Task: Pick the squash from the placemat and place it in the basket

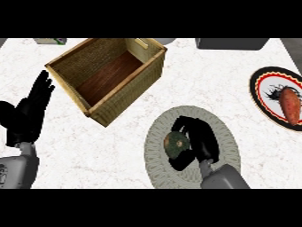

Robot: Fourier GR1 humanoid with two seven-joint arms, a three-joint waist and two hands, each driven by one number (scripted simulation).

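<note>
A dark green squash [175,144] lies on the round woven placemat [226,133] at the lower middle of the counter. My right hand [200,138] is over the mat, its fingers and thumb curled round the squash from the right and from below. The square wicker basket [109,101] with a brown wooden floor stands up and to the left of the mat, nothing inside it. My left hand [26,114] rests open at the left, fingers up, beside the basket's left corner.
A red-rimmed plate [265,98] holding an orange sweet potato [290,104] sits at the right edge. A dark grey object [231,43] and a small green-and-white item [51,41] stand along the counter's far edge.
</note>
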